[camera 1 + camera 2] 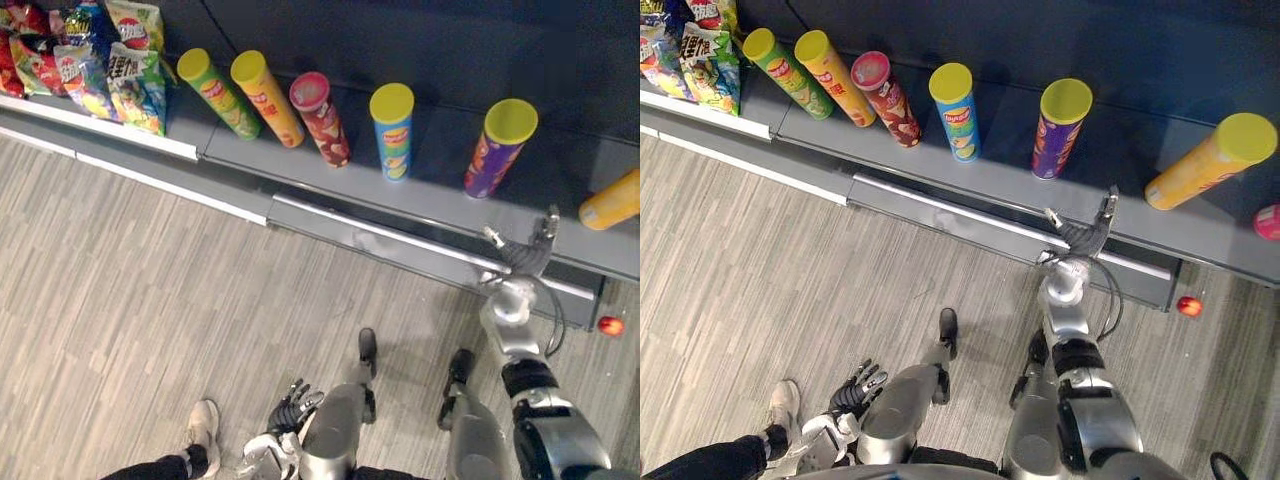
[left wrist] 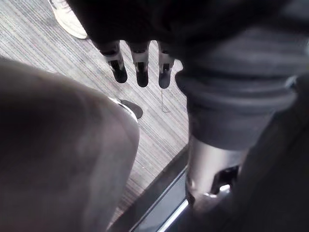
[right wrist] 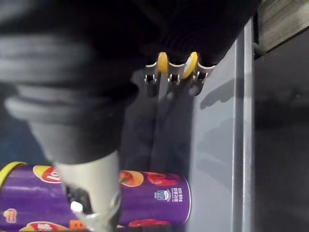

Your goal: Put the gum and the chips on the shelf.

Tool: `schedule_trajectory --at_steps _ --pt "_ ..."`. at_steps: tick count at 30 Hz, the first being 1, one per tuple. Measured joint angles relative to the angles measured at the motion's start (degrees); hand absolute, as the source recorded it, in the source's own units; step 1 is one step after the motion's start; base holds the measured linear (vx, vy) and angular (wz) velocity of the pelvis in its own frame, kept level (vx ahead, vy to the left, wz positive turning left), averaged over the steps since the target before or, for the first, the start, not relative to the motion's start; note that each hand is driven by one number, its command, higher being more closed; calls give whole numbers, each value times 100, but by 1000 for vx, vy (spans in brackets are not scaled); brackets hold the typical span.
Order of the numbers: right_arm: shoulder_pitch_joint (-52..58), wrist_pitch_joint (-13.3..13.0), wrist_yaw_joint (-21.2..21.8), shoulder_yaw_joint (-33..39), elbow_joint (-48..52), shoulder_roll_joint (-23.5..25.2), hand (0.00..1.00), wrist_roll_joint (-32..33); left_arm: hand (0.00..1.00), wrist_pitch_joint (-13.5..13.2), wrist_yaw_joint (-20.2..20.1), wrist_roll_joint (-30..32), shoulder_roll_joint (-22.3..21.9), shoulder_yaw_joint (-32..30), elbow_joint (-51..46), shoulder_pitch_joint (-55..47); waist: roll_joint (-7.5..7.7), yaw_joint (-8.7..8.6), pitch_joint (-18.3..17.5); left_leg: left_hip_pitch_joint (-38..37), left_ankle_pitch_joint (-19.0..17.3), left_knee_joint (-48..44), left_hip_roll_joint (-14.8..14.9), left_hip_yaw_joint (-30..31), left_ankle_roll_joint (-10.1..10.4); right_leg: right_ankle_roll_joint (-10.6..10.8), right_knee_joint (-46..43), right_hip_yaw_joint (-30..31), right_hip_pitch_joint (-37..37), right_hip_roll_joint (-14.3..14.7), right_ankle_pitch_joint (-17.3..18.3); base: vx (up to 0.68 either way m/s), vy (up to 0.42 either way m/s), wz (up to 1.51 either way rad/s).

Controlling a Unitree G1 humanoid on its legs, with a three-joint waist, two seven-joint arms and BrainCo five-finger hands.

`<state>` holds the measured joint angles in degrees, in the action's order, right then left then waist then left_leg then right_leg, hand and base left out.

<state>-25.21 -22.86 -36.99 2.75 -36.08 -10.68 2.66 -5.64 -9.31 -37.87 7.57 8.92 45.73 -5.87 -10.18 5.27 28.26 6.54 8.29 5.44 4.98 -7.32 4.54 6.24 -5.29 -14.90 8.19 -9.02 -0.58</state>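
Finding the chips on the grey shelf [image 1: 440, 190]: tall cans in a row, with the purple can [image 1: 1058, 130] taken as reference. To the left of it, a blue can [image 1: 955, 112], a red can [image 1: 888, 100], an orange can [image 1: 835, 78] and a green can [image 1: 788, 72], and farthest on that side the chip bags [image 1: 100, 60]. To the right of it, a yellow-orange can [image 1: 1205, 165].

Reaching with the right hand [image 1: 1080, 240] to the front edge of the shelf, just in front of the purple can and a little to its right. Fingers straight and spread apart, thumb out to the side, clamped on nothing. Hanging the left hand [image 1: 852, 392] low, well apart from the purple can, with fingers relaxed and apart, also empty.

Cannot name the gum with certainty. Possibly the small red round thing [image 1: 1188, 306] on the floor, in front of the shelf and to the right of the purple can, but too small to tell.

Judging a can like the purple one to be light and stiff, yet thin-walled, smooth and somewhat slippery, with fragile contents. Tall and narrow, so easy to tip. Better to take it around the middle of the tube, fingers on one side and thumb opposite, with a moderate squeeze. Better not by the plastic lid, for fear of popping it off. For the red thing, if gum: small, light, likely to roll, so best pinched from above between fingertips and thumb.
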Motion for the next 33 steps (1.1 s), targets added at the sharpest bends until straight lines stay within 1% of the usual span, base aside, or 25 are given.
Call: schedule_trajectory --at_steps 1,2,3,5,6,7,8,10,11,12,14,15,17,21,23,24,26,27,30,32,33 --pt "230 60 21 -123 167 84 0 -6 0 -7 3 -4 2 -88 0 -69 95 -50 -45 -83 -35 0 6 -18 -11 0 38 28 -79 12 0 70 -9 -17" --pt "491 100 102 -261 274 159 0 -53 0 6 6 -49 2 -192 5 -103 207 -53 -110 -190 -78 0 16 -101 -4 1 82 92 -166 30 1 70 -7 -23" --pt "636 124 141 -338 295 194 0 -59 0 18 10 -124 2 -241 13 -135 277 -53 -176 -221 -103 1 21 -150 -4 2 107 120 -190 39 1 95 -15 -23" --pt "1332 147 337 -529 440 407 0 -171 0 101 50 -254 0 -430 32 -276 506 -74 -488 -342 -186 2 35 -177 -21 7 223 139 -347 67 6 100 -14 -11" --pt "1499 147 406 -565 447 443 0 -192 0 131 74 -255 -5 -484 41 -309 568 -80 -572 -380 -211 3 37 -191 -10 8 254 140 -392 72 8 110 -11 -2" --pt "1815 151 553 -643 453 508 0 -275 0 171 186 -274 -18 -567 127 -344 659 -116 -769 -418 -250 3 39 -199 -3 9 317 133 -471 80 10 86 -6 -2" --pt "1939 156 630 -725 455 528 0 -283 0 233 245 -385 -31 -613 174 -351 693 -131 -868 -433 -267 4 38 -205 -5 8 335 134 -491 81 10 105 -5 -4" --pt "2276 163 968 -960 474 578 0 -579 0 644 509 -907 -79 -849 395 -342 825 -207 -1060 -627 -346 36 43 -303 -13 -1 382 193 -665 90 10 79 -2 -16" --pt "2372 166 1047 -1004 475 585 0 -680 0 743 571 -1000 -81 -901 446 -340 851 -211 -1150 -649 -365 38 42 -324 -4 -1 406 211 -683 93 10 71 -4 -19" --pt "2652 180 1325 -1112 469 617 0 -823 0 946 721 -1160 -88 -1025 613 -338 897 -282 -1346 -766 -414 43 42 -363 5 2 452 236 -801 98 17 63 -4 -12" --pt "2819 213 1501 -1169 447 613 0 -895 0 1027 834 -1170 -93 -1116 702 -340 923 -313 -1449 -845 -453 45 43 -394 12 5 482 257 -883 102 20 65 -4 -11" --pt "2951 282 1675 -1217 350 614 0 -906 0 1089 942 -1155 -95 -1180 814 -339 955 -350 -1539 -931 -492 46 46 -436 15 4 519 290 -966 110 20 41 -2 -11" --pt "3137 312 1817 -1203 178 614 0 -946 0 1117 1025 -1119 -99 -1281 910 -336 987 -369 -1633 -992 -547 48 49 -464 44 3 536 315 -1031 116 23 20 0 -9" --pt "3436 418 2032 -982 -459 647 0 -937 0 1090 1078 -981 -126 -1491 1042 -332 1083 -379 -1755 -1048 -592 50 53 -515 45 23 555 368 -1078 127 50 14 2 -8" --pt "3536 566 2098 -695 -1008 672 0 -933 0 1024 1090 -696 -136 -1652 1160 -344 1117 -385 -1778 -1164 -635 52 49 -600 42 23 592 435 -1177 129 51 26 10 -16" --pt "3556 610 2096 -627 -1137 670 0 -933 0 993 1090 -616 -137 -1673 1200 -345 1119 -386 -1796 -1183 -647 52 45 -612 41 23 614 445 -1203 128 51 24 14 -11" --pt "3464 680 1977 -272 -1472 722 0 -816 0 953 1120 -573 -143 -1771 1363 -342 1141 -471 -1884 -1200 -664 52 31 -618 38 25 658 448 -1235 122 49 31 14 -2" --pt "3435 723 1956 -212 -1581 713 0 -729 0 956 1133 -573 -146 -1793 1380 -344 1153 -498 -1894 -1214 -668 52 29 -613 38 25 673 442 -1256 121 49 33 10 3" --pt "3284 845 1959 194 -2112 743 0 -125 0 947 1144 -572 -183 -1900 1587 -332 1180 -494 -1961 -1310 -710 52 22 -612 44 33 734 431 -1381 123 50 48 9 1" --pt "3271 981 2015 435 -2340 722 0 255 0 955 1142 -573 -197 -1948 1713 -328 1183 -496 -1974 -1379 -738 52 12 -610 47 42 756 422 -1461 116 60 38 12 1" --pt "3273 1027 2026 477 -2391 723 0 304 0 955 1142 -573 -195 -1958 1741 -328 1187 -500 -1997 -1381 -745 52 9 -609 52 43 761 420 -1467 115 64 42 11 1"
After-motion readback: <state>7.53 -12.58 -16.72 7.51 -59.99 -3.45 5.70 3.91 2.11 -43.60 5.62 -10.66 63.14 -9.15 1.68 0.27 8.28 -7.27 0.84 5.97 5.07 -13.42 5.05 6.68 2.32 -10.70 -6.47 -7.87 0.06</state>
